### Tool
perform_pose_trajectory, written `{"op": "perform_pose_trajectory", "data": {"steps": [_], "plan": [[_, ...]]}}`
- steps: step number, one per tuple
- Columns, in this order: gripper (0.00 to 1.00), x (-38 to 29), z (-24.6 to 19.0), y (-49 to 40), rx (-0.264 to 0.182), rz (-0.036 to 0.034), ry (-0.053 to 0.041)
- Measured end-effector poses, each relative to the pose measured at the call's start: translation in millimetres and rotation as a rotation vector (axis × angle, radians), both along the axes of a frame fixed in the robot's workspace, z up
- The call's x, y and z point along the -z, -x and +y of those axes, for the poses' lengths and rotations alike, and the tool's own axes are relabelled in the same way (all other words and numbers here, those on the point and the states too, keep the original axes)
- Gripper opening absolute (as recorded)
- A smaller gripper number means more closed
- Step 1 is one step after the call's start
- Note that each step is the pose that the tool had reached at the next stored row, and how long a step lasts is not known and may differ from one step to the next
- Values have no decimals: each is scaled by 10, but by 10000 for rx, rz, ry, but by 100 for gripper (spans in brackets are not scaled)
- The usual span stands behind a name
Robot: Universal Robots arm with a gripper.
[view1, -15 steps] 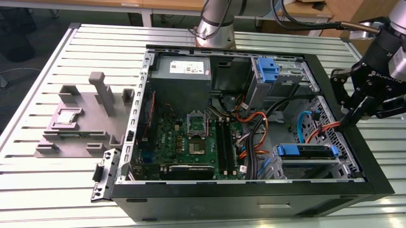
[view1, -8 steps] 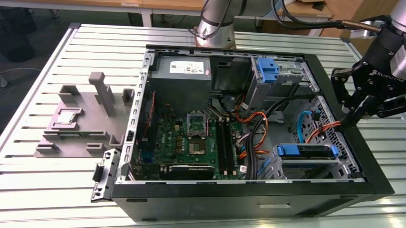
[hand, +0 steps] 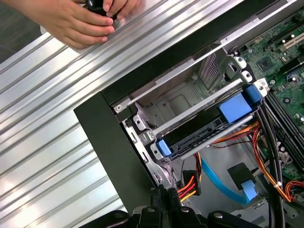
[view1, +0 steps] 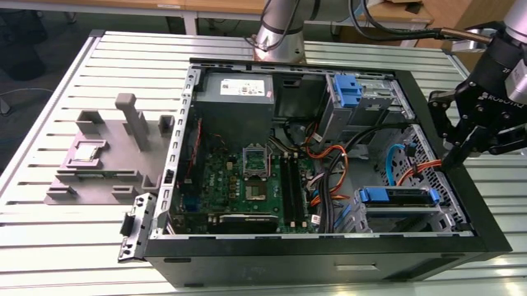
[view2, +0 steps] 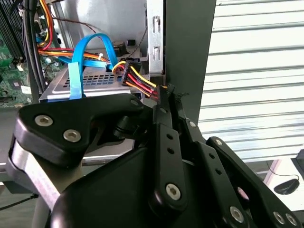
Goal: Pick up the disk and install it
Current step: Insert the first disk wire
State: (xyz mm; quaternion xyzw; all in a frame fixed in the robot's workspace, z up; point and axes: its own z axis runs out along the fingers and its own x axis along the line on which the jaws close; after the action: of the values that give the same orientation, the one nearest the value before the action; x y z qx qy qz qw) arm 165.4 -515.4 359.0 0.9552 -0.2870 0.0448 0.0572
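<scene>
In the exterior view, an open computer case [view1: 329, 258] lies on the slatted metal counter [view1: 66, 246], with a grey fixture [view1: 107, 160] beside it toward the exterior view's left. The tool [view1: 455, 163] hangs at the case wall on the exterior view's right, pointing down, its fingers closed on the end of the red, orange and yellow wires. The disk [view1: 399, 196] sits in the drive cage [view1: 403, 217] in the near corner of the case on that same side, with the blue of its carrier facing the motherboard [view1: 247, 179]. Tool and disk are near each other but apart.

In the second wrist view, the tool [view2: 166, 90] is clenched on the wires, its tip just beside the case wall and right by a plug of red, yellow and black wires [view2: 135, 78]. A blue cable [view2: 78, 61] loops over perforated metal with a blue edge; whether that is cage or disk I cannot tell.

In the first wrist view, the tool's [hand: 164, 190] tip is closed on the same wires [hand: 187, 185]. The disk [hand: 204, 129] lies between the cage rails, blue at both ends. A person's hand [hand: 76, 21] rests on the counter [hand: 57, 118] outside the case, fingers around a small black object.
</scene>
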Motion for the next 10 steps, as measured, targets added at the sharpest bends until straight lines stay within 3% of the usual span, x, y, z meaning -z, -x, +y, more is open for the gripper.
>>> {"op": "perform_pose_trajectory", "data": {"steps": [4,10], "plan": [[17,0,0,7,3,0,0],[17,0,-7,127,6,-1,0]]}}
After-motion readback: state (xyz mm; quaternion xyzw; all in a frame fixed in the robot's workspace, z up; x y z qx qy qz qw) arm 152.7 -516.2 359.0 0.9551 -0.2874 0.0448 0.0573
